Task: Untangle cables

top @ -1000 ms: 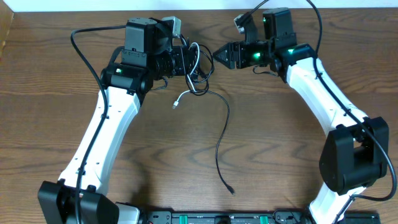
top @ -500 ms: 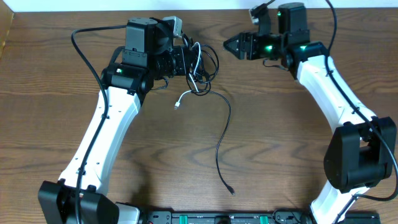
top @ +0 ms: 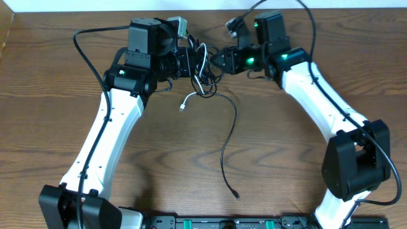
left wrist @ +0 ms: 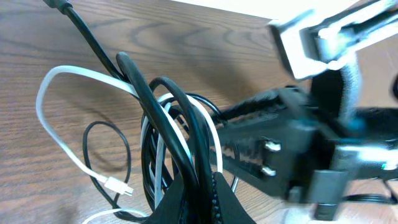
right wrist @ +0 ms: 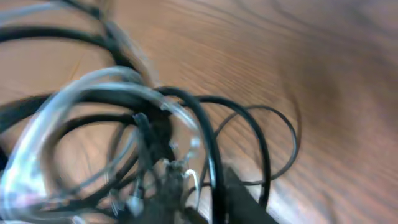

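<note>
Holding the cables clamped in your L end effector, loops bunching just ahead of it; R end effector is sitting at them, grip unclear. Yanking blind risks tightening knot.

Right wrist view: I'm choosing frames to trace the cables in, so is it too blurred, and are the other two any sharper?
Right wrist view: heavy motion blur, the white cable smeared into ghostly loops, the black cable streaked. Left wrist view: both crisp up close, the right arm behind them heavily motion-blurred. Overhead view: sharp, evenly lit, no glare on the table.
</note>
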{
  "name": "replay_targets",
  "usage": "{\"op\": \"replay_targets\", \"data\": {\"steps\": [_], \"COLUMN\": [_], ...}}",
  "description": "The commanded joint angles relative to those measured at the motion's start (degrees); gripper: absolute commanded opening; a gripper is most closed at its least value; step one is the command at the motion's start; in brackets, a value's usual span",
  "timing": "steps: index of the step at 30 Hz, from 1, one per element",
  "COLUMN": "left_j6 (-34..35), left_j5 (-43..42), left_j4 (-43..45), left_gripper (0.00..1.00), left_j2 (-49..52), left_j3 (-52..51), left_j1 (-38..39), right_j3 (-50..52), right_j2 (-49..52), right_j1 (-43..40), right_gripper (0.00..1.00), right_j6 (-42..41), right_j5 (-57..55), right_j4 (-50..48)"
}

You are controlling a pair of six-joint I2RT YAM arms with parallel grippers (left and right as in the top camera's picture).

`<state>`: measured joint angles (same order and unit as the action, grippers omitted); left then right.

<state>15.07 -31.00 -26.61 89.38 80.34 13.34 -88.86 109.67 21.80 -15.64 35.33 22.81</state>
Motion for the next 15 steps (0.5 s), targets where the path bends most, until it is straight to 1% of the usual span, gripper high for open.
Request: {"op": "replay_targets", "data": {"steps": [1, 3, 6, 8, 11, 15], "left_j6": [0.2, 0.2, 0.2, 1.0, 4.3, 6.8], "left_j5": [-2.0, -2.0, -2.0, -1.5, 1.0, 1.7], "left_j4": [1.1, 2.0, 3.9, 5.4, 7.1, 9.9], "left_gripper": [0.07, 0.08, 0.07, 0.07, 0.07, 0.08], "left_j2": [-1.3, -2.4, -4.9, -6.8, -9.6, -12.9], "left_j3": [0.5, 0.5, 0.5, 0.5, 0.5, 0.5], "left_j1": [0.0, -0.2, -0.9, -1.8, -3.4, -5.9], "right_j3": [-0.3, -0.3, -0.3, -0.3, -0.3, -0.2], "right_j2": [0.9, 0.9, 0.9, 0.9, 1.0, 1.0], "right_j1": [-0.1, -1.0, -3.0, -4.5, -6.5, -8.5], "right_gripper": [0.01, 0.01, 0.01, 0.01, 0.01, 0.01], "right_j6": [-4.0, -6.1, -6.2, -6.2, -6.2, -5.5], "right_j5": [-15.1, -20.7, -24.5, -24.9, -24.9, -24.9], "right_j4": [3.0, 5.8, 9.5, 11.4, 13.6, 15.6]}}
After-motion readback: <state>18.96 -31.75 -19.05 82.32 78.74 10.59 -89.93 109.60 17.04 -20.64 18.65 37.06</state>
